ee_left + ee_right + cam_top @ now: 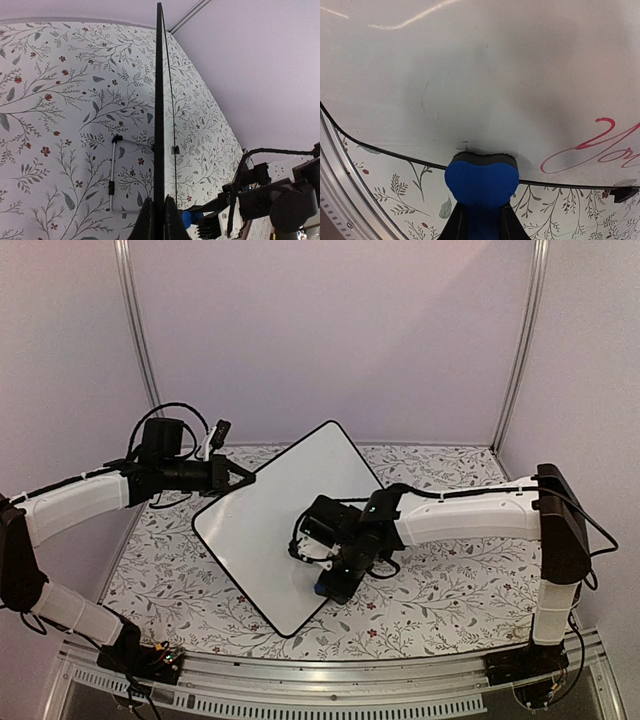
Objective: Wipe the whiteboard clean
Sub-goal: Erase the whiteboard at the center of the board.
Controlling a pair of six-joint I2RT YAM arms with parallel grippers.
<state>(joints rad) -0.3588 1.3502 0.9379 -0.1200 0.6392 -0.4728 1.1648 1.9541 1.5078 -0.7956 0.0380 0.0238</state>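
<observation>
Right wrist view: right end effector [482,220] grips the blue eraser [481,180] on the whiteboard [470,75], six-o'clock rim, and a hard push could twist that board free of the pinching left end effector [159,210].

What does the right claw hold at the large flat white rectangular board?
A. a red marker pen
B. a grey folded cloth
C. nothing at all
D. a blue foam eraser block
D: the right claw is shut on the blue foam eraser block, whose dark pad seems to touch the large flat white rectangular board near its black rim.
</observation>
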